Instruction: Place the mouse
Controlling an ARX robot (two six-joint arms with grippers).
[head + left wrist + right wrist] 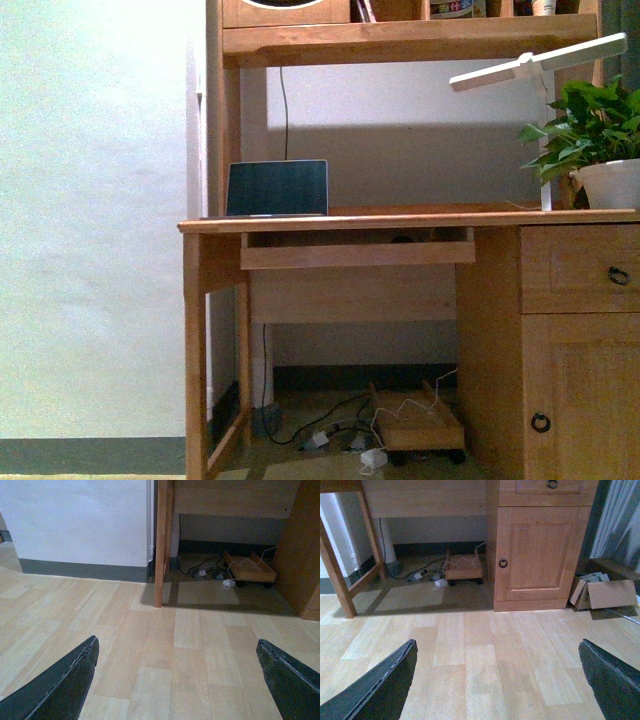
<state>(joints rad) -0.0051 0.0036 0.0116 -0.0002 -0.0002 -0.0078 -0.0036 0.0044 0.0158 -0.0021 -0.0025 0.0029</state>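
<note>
The mouse is not in sight in any view. In the left wrist view my left gripper [176,645] hangs open over the pale wood floor, its dark fingers [65,685] wide apart with nothing between them. In the right wrist view my right gripper [497,645] is open too, over bare floor in front of the desk's cupboard door [540,555]. Neither arm shows in the front view. The wooden desk [400,219] stands ahead with a laptop [277,188] on its left end. A small dark shape [403,239] lies in the slot above the pull-out tray [355,255]; it is too small to identify.
A potted plant [600,150] and a white lamp [540,65] stand on the desk's right end. Under the desk are cables [200,572] and a small wheeled wooden stand [464,571]. A cardboard box [607,592] sits on the floor beside the cupboard. A white wall [95,220] is on the left.
</note>
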